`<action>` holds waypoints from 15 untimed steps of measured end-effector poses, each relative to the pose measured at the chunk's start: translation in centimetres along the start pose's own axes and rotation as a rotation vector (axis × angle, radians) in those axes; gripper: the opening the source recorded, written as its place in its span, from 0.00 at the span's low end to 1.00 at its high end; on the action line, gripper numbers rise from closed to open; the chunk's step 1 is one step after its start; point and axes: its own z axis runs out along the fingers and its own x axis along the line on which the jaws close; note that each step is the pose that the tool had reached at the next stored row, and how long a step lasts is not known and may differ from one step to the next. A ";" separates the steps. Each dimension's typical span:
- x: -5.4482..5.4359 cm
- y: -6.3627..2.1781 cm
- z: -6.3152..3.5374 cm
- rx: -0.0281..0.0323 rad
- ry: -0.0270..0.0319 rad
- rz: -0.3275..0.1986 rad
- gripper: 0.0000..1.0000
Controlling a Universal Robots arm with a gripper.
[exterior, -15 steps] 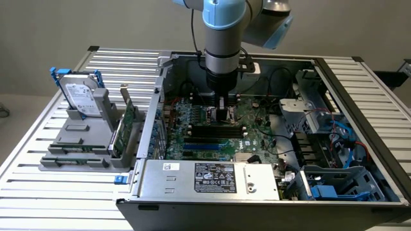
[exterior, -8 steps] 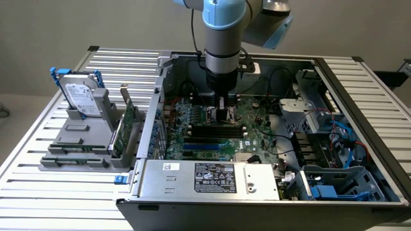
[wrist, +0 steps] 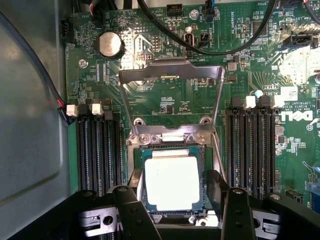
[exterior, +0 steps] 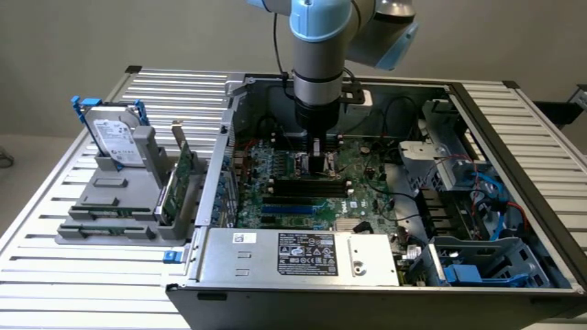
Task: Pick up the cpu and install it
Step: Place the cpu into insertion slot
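Observation:
The cpu (wrist: 172, 183), a small square chip with a pale silver top, lies flat in the motherboard socket (wrist: 135, 165). The socket's metal load frame (wrist: 170, 70) is swung up and open. My gripper (wrist: 173, 187) hangs straight over the chip. Its black fingers (wrist: 131, 197) stand open above two opposite sides of the chip. In the exterior view the gripper (exterior: 319, 159) reaches down into the open computer case (exterior: 229, 130), right at the green motherboard (exterior: 303, 185).
Black memory slots (wrist: 100, 150) flank the socket on both sides. Cables (wrist: 200, 47) loop over the board beyond it. Outside the case, on the exterior view's left, a grey rack (exterior: 119, 199) holds a hard drive (exterior: 115, 134) and green cards (exterior: 183, 172). The power supply (exterior: 303, 254) sits at the case front.

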 end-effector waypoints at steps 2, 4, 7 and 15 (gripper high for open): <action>0.0 0.03 0.00 -0.0006 -0.0022 0.008 0.63; 0.0 0.06 0.01 -0.0011 -0.0047 0.016 0.63; 0.0 0.09 0.02 -0.0020 -0.0092 0.028 0.63; 0.0 0.09 0.01 -0.0010 -0.0219 0.051 0.63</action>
